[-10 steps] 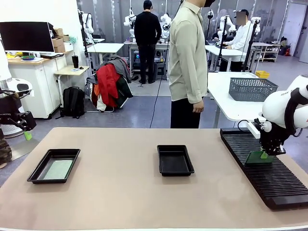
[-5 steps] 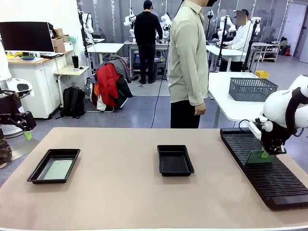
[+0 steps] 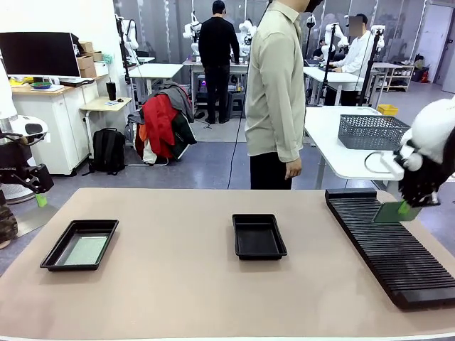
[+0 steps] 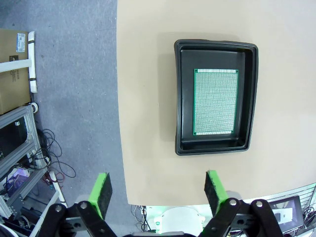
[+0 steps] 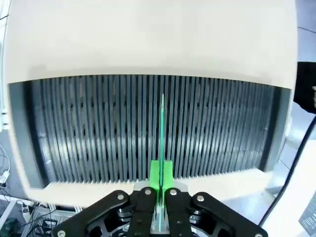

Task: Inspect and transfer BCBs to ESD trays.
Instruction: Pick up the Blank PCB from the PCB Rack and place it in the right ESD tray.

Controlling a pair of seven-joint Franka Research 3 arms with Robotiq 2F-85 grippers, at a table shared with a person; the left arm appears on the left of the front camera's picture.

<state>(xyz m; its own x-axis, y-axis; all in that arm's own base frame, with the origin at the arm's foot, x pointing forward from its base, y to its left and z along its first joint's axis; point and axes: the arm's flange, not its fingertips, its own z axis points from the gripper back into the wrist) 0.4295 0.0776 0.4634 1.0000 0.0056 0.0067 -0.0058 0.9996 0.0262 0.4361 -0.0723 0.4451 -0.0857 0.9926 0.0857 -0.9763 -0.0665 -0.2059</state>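
Observation:
My right gripper (image 3: 407,208) is shut on the top edge of a green BCB (image 3: 395,212), which hangs just above the long black slotted rack (image 3: 387,252) at the table's right. In the right wrist view the BCB (image 5: 162,133) stands edge-on between the green pads (image 5: 154,178), above the rack's slots (image 5: 98,128). One black ESD tray (image 3: 78,245) at the left holds a pale green BCB (image 3: 84,250), which the left wrist view shows flat in the tray (image 4: 215,96). Another tray (image 3: 258,236) at mid-table holds nothing. My left gripper (image 4: 157,186) is open, off the table's left edge.
A person in a beige shirt (image 3: 276,92) stands at the far side of the table, hands down. A grey wire basket (image 3: 372,131) sits on the white table behind the rack. Bare tan tabletop lies between the trays and the rack.
My right gripper has lifted the BCB up out of the rack and a little to the right. The left arm and the trays have not moved.

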